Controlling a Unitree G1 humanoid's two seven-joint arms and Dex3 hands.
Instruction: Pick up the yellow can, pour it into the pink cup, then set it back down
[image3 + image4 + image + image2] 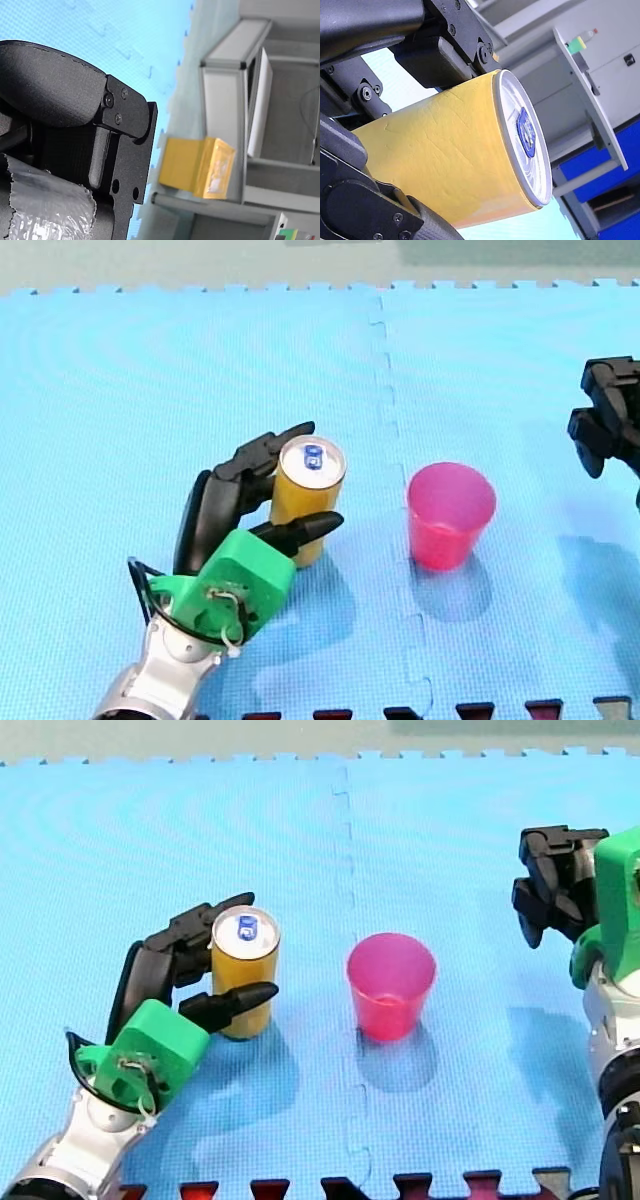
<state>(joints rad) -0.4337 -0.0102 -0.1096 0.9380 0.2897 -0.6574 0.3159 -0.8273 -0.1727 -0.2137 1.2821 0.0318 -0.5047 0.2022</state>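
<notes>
Nearest to me in the first head view is the green wrist mount point(240, 585) of my left arm, close to the mat's point(150, 390) near edge. Just beyond it, my left hand point(215, 515) is clamped on the yellow can point(297, 502), with two fingers behind it and the thumb across its front. The can stands upright, seemingly with its base on the mat, left of the centre seam. The pink cup point(450, 515) stands upright and apart from it, just right of that seam. My right hand point(608, 420) holds nothing and sits at the mat's right edge.

The second head view shows the same layout, with clear mat between can and cup.

In the first wrist view, past a black finger housing point(115, 115), I see the mat's far edge and a yellow box point(197, 167) on the floor beside a metal rack.

The second wrist view is my left hand's. The can point(450, 165) lies between the fingers point(445, 55), which press on its wall, and its blue-tabbed lid faces away from the palm.

I judge the grasp made and the lift not yet begun. Next I need to raise the can straight up, carry it right until it is over the cup's mouth, and tip the lid downward without knocking the cup.
</notes>
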